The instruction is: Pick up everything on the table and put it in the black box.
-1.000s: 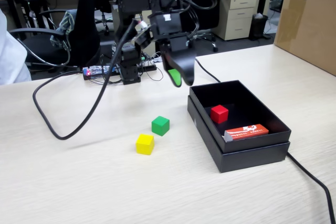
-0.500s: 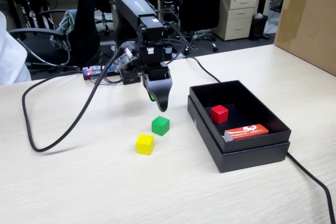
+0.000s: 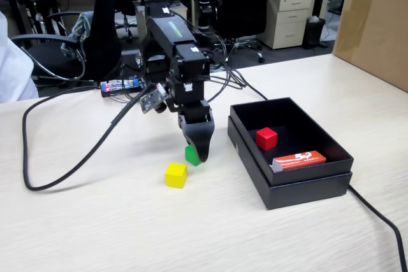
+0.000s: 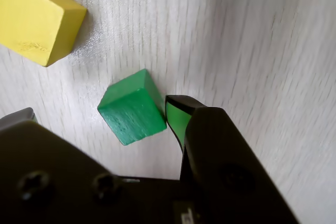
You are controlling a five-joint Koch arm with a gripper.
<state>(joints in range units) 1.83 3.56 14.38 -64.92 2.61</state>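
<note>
My gripper [image 4: 100, 109] is open and low over the table [image 3: 95, 221]. The green cube [image 4: 134, 107] lies between the jaws, its right corner touching the right finger [image 4: 181, 114]; the left fingertip [image 4: 21, 115] stands apart from it. In the fixed view the green cube [image 3: 190, 155] is partly hidden behind the gripper [image 3: 199, 151]. The yellow cube [image 3: 176, 175] lies on the table just in front of it and shows at the top left of the wrist view [image 4: 37, 17]. The red cube [image 3: 266, 138] lies inside the black box [image 3: 306, 189].
An orange-red packet [image 3: 299, 160] lies in the box beside the red cube. A black cable [image 3: 70, 170] loops across the table on the left, another [image 3: 382, 221] runs off at the right. A brown carton [image 3: 376, 23] stands at the back right.
</note>
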